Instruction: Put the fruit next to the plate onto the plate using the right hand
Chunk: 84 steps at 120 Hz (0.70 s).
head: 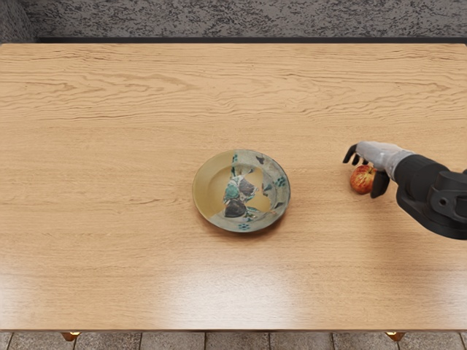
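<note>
Table (109, 277), near edge along the bottom of the frame, with bare wood in the foreground. At mid-frame lies the plate (203, 191), a shallow dish with a green and dark painted motif, carrying nothing. To its right, well apart from the rim and slightly farther back, the fruit (360, 180), small, red and yellow, sits on the wood. The right hand (376, 156) enters from the right edge and arches over the fruit. Its fingers (352, 155) reach past the fruit's far side, the thumb hangs at its near right, and the digits stand apart, not visibly clamped. Beyond, the tabletop runs to a grey wall at the top of the frame.

Step in hand, as judged: reach complete, grasp pending. The next move calls for closing the digits on the fruit, lifting it clear, carrying it left and lowering it inside the rim.
</note>
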Each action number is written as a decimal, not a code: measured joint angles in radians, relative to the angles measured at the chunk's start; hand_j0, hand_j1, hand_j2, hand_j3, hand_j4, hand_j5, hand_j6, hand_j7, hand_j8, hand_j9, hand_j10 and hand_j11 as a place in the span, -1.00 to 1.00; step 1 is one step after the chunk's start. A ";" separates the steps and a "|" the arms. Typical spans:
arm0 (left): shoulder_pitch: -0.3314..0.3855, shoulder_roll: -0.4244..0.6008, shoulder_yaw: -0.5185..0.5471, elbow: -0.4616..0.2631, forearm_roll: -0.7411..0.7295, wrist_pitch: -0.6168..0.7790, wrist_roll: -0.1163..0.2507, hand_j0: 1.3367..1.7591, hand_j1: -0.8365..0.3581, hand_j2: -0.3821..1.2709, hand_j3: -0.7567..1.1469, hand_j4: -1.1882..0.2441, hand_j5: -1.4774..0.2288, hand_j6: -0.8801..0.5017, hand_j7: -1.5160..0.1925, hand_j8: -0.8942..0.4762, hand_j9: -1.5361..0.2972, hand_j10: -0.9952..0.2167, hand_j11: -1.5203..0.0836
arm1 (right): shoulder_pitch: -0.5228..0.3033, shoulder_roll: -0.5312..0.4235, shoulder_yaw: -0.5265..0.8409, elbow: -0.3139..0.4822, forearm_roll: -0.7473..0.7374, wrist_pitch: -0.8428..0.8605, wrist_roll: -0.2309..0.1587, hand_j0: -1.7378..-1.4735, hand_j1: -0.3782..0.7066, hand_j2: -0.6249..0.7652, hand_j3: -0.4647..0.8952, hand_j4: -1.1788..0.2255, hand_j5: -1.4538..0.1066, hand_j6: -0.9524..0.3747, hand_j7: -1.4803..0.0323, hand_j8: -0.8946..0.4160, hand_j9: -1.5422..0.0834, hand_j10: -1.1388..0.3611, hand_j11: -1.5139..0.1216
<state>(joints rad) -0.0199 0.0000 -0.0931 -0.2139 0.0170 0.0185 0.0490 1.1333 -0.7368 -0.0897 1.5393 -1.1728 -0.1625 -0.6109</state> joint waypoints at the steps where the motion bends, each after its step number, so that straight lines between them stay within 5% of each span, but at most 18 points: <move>1: 0.000 0.000 0.000 0.000 0.000 0.000 0.000 0.52 0.98 -0.54 -0.21 0.66 0.73 0.27 0.77 0.30 0.68 0.64 0.90 | 0.000 0.000 0.000 0.000 0.000 0.000 0.000 -0.40 -0.13 -0.20 -0.32 0.14 0.24 -0.13 0.32 -0.21 0.30 0.02 0.26; 41: 0.000 0.000 0.000 0.000 0.000 0.000 0.000 0.52 0.98 -0.54 -0.21 0.66 0.73 0.27 0.77 0.30 0.68 0.64 0.90 | -0.013 0.001 0.001 -0.004 -0.001 0.000 0.000 -0.39 0.08 -0.22 -0.32 0.00 0.08 -0.27 0.15 -0.31 0.14 -0.11 0.10; 84: 0.000 0.000 0.000 0.000 0.000 0.000 0.000 0.52 0.98 -0.54 -0.21 0.66 0.73 0.27 0.77 0.30 0.68 0.64 0.90 | -0.016 0.002 0.005 -0.005 -0.001 0.005 -0.002 -0.31 0.14 -0.16 -0.32 -0.18 -0.25 -0.11 -0.13 -0.13 -0.17 -0.29 -0.21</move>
<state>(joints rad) -0.0199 0.0000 -0.0930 -0.2135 0.0170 0.0184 0.0490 1.1176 -0.7353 -0.0843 1.5346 -1.1736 -0.1576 -0.6125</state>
